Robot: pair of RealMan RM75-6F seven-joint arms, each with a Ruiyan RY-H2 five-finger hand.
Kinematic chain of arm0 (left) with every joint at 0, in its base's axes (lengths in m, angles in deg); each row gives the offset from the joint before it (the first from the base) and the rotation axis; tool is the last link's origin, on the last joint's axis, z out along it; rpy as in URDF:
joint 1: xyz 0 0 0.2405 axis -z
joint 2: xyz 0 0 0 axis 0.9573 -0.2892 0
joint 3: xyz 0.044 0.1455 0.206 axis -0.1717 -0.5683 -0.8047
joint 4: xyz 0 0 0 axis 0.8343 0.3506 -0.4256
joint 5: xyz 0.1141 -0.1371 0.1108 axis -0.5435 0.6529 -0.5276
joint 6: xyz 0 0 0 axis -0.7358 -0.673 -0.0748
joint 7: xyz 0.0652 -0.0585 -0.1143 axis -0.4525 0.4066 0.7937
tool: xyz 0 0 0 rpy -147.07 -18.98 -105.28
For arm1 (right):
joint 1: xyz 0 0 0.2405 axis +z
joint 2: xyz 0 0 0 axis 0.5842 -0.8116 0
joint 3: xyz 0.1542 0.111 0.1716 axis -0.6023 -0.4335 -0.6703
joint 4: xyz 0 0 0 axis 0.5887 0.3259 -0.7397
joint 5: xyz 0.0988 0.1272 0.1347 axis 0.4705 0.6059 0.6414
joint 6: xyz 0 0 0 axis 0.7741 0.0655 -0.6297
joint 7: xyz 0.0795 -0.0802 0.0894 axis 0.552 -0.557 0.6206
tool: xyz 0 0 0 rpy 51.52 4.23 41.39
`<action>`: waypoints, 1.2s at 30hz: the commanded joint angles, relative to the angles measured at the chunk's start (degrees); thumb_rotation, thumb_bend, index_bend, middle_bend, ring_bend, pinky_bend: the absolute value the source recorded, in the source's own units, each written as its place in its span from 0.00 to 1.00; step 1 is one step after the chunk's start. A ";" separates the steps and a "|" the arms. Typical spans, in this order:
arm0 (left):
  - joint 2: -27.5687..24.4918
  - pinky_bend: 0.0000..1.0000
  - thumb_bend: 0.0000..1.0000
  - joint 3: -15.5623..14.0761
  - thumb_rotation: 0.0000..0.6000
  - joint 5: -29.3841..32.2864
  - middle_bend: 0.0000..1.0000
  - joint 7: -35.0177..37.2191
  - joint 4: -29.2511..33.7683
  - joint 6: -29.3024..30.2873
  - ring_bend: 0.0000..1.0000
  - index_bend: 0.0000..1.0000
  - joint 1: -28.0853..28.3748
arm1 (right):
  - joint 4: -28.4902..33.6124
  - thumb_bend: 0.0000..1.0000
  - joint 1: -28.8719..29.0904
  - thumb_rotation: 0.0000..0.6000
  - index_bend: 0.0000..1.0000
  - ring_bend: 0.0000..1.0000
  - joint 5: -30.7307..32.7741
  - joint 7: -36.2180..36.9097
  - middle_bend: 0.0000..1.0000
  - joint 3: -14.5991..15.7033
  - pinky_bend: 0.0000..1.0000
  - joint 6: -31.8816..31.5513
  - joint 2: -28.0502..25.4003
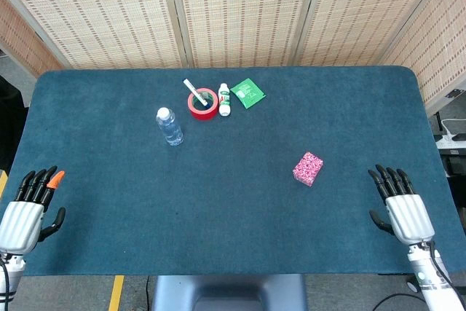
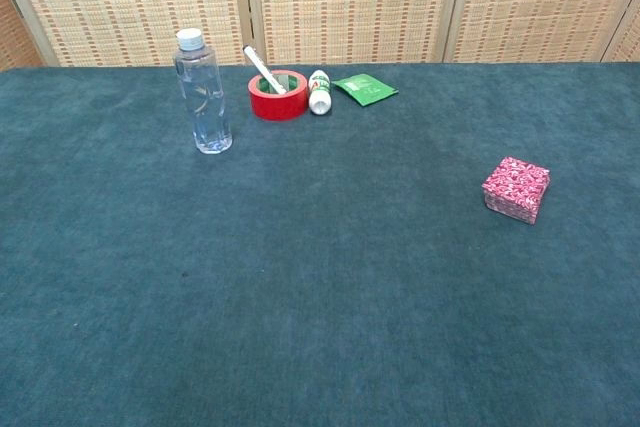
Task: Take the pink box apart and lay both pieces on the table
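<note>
Pink box (image 1: pixel 308 168), probably light, thin-walled and crushable, rests closed on the tabletop (image 1: pixel 218 209) well right of the water bottle (image 1: pixel 169 126); grip lid and base by opposite sides, since left hand (image 1: pixel 29 209) and right hand (image 1: pixel 403 205) hold nothing, fingers extended.

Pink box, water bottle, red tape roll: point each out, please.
pink box (image 2: pixel 516 188), chest view, on its top face.
water bottle (image 2: pixel 203 97), chest view, on its clear body.
red tape roll (image 1: pixel 204 110), head view, on its near rim.
</note>
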State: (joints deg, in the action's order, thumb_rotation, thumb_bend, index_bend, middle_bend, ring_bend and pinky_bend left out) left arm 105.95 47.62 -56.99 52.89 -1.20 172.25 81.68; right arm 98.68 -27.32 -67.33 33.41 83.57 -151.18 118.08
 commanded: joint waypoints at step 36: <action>0.19 0.05 0.48 1.27 1.00 4.41 0.00 -3.70 1.91 -4.63 0.00 0.00 2.25 | -33.56 0.27 30.04 1.00 0.15 0.00 -13.50 10.91 0.13 3.69 0.00 27.48 13.04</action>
State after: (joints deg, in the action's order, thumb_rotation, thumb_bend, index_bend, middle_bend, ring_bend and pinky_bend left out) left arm 106.16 48.89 -52.60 49.17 0.71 167.64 83.92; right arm 65.31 2.47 -80.75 44.58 87.06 -123.89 130.91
